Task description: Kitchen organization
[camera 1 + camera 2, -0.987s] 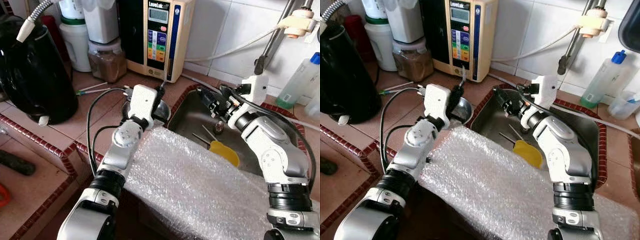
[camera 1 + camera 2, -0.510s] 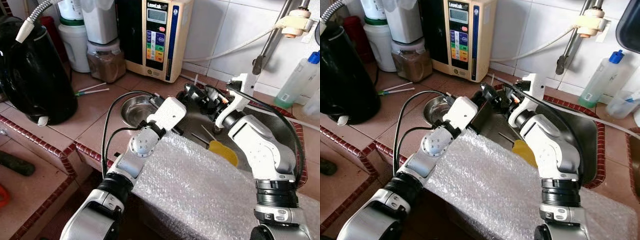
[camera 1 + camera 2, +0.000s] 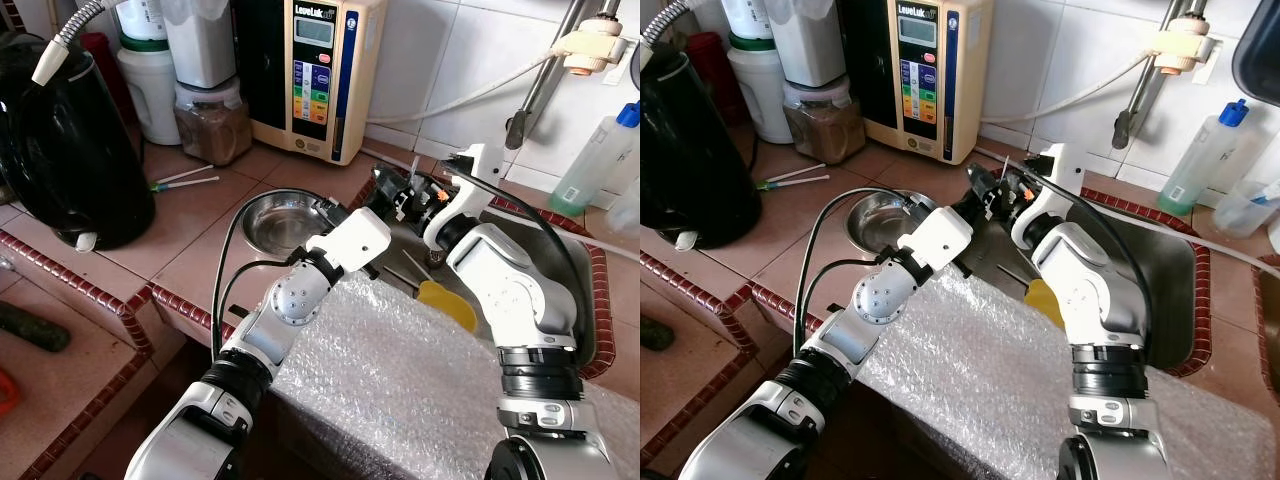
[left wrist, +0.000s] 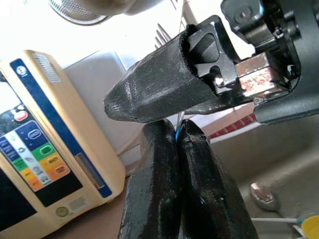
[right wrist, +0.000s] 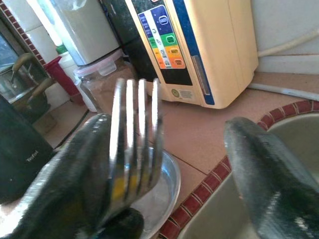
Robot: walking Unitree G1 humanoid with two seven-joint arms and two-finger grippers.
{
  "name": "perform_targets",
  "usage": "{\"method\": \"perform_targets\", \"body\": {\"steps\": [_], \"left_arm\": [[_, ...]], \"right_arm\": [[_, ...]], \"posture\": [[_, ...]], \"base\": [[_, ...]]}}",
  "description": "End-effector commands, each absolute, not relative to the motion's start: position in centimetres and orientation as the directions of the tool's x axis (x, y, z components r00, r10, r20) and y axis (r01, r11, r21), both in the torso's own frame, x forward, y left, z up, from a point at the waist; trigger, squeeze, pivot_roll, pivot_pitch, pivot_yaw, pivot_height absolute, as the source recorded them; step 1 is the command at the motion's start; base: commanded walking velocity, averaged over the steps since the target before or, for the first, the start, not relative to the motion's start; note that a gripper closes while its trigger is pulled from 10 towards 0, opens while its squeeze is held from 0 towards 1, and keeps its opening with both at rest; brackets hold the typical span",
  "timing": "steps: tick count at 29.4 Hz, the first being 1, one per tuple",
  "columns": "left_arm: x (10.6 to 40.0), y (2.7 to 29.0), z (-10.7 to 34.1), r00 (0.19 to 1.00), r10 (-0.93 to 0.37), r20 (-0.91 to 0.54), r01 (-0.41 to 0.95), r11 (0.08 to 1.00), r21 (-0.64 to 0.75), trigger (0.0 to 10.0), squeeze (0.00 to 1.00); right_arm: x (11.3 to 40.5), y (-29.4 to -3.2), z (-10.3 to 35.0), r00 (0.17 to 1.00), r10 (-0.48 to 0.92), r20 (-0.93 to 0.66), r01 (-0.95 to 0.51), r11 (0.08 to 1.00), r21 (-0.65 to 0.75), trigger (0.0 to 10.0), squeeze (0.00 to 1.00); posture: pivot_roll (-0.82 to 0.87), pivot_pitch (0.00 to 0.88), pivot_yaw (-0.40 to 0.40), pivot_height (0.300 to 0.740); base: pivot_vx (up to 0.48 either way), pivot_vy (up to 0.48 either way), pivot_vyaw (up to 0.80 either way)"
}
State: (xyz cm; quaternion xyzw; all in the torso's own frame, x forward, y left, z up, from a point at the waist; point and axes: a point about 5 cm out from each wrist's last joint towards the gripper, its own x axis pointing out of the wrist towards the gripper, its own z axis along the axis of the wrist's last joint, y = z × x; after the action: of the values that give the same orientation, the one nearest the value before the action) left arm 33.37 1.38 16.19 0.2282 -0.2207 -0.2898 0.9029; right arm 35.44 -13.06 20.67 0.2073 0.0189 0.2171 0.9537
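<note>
Terracotta-tiled bench [image 3: 190,235] with dark red mosaic edging, stepped down at left. White tiled wall [image 3: 450,50] behind; beige water ionizer [image 3: 310,70] stands against it. Bright, even light.

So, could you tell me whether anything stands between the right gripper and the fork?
Nothing visible does. The left gripper holds the fork up over the sink's edge, and its tines sit between the right gripper's open fingers.
</note>
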Motion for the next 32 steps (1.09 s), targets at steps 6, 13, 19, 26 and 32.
{"method": "perform_targets", "body": {"steps": [6,13,19,26,32], "left_arm": [[33.8,1.8,16.0,0.766,-0.587,0.262,0.366,0.733,0.573,10.0,0.0],[34.0,2.0,15.9,0.782,-0.565,0.263,0.337,0.738,0.585,10.0,0.0],[34.2,2.2,16.1,0.792,-0.543,0.28,0.284,0.733,0.618,10.0,0.0],[34.5,2.7,16.0,0.819,-0.496,0.288,0.204,0.721,0.662,10.0,0.0],[35.1,3.6,15.9,0.859,-0.42,0.293,0.131,0.733,0.668,10.0,0.0]], "right_arm": [[36.1,-14.9,21.4,0.95,0.311,0.025,-0.297,0.877,0.378,0.0,0.0],[36.4,-15.3,21.4,0.958,0.287,0.012,-0.271,0.89,0.368,0.0,0.0],[36.7,-15.8,21.1,0.969,0.247,-0.015,-0.224,0.903,0.366,0.0,0.0],[36.7,-15.8,20.9,0.97,0.242,-0.024,-0.216,0.906,0.365,0.0,0.0],[36.8,-15.6,20.8,0.969,0.244,-0.035,-0.215,0.907,0.361,0.0,0.0]], "posture": [[0.04,0.0,-0.012,0.74],[0.04,0.0,-0.014,0.74],[0.04,0.0,-0.011,0.74],[0.04,0.0,-0.013,0.74],[0.04,0.0,-0.017,0.74]], "base": [[0.0,0.0,0.0],[0.0,0.0,0.0],[0.0,0.0,0.0],[0.0,0.0,0.0],[0.0,0.0,0.0]]}}
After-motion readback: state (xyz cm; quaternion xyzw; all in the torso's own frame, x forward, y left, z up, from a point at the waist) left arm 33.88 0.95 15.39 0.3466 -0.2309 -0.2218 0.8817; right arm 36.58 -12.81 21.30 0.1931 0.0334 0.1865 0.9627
